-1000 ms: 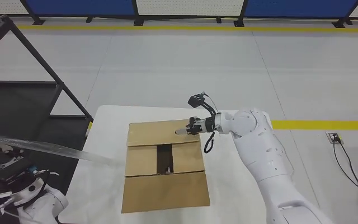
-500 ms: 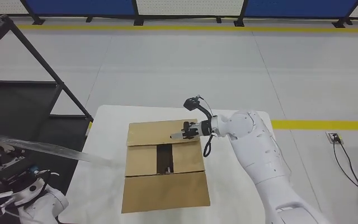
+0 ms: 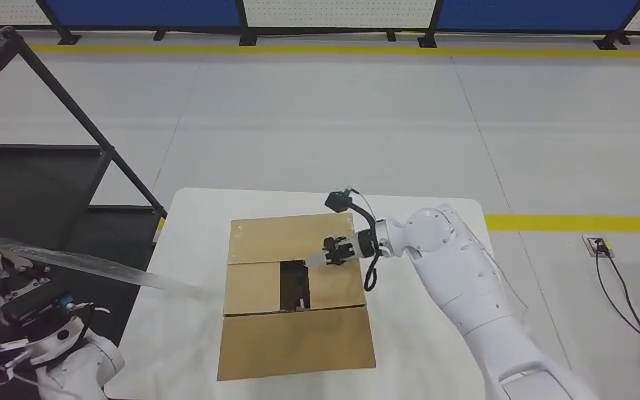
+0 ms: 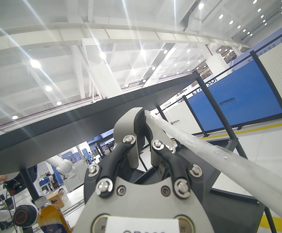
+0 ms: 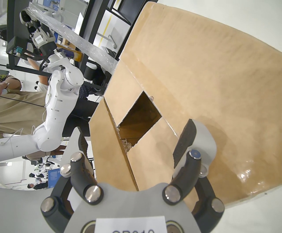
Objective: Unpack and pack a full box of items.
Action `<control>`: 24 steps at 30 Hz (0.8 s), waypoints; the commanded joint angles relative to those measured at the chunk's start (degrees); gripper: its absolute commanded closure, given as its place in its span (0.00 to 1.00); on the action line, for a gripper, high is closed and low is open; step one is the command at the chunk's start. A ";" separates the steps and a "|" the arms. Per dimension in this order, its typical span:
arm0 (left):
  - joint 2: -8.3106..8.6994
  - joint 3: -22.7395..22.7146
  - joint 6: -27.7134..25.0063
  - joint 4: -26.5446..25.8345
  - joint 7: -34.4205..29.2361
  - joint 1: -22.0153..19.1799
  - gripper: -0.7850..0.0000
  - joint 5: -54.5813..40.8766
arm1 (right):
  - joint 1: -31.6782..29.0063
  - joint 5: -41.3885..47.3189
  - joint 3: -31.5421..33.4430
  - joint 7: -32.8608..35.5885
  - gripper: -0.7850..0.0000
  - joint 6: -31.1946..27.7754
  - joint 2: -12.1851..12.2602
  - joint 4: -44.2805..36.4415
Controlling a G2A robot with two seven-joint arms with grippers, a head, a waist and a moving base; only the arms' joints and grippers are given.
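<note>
Right gripper (image 3: 333, 252): fingers spread wide, nothing between them. It sits over the top of the cardboard box (image 3: 295, 330), just to the right of the opening (image 3: 294, 283), where the far flap meets the right inner flap. I cannot tell whether the fingertips touch the cardboard. In my right wrist view the gripper (image 5: 133, 130) frames that flap, with the opening (image 5: 141, 114) just beyond.

Left gripper (image 4: 143, 117): fingers pressed together, pinching the end of a clear plastic strip (image 4: 198, 143). It is held off the table's left side, well apart from the box, and is seen from across the table in my right wrist view (image 5: 30, 21).

Box: stands on the white table (image 3: 195, 230), near and far flaps folded flat, inner flaps leaving a dark rectangular gap at the middle.

Strip (image 3: 100, 268): stretched taut from my left gripper to the box's left edge.
</note>
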 commanded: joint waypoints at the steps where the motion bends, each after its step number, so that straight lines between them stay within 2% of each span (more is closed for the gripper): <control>1: 0.02 -0.16 -0.14 0.06 0.07 0.09 1.00 -0.01 | 0.32 1.21 -1.23 0.04 0.00 0.05 0.47 0.27; 6: 0.05 -0.56 -0.24 0.34 0.13 0.07 1.00 -0.09 | 1.85 1.25 -3.07 -0.31 0.00 -0.29 1.09 3.21; 16: 0.10 -1.07 -0.42 0.69 0.33 0.06 1.00 -0.26 | 3.81 1.95 -6.36 -3.31 0.00 0.73 -0.35 8.25; 24: 0.12 -1.23 -0.65 0.85 0.59 0.02 1.00 -0.29 | 3.22 8.50 -7.14 -4.23 0.00 -4.22 -0.07 5.74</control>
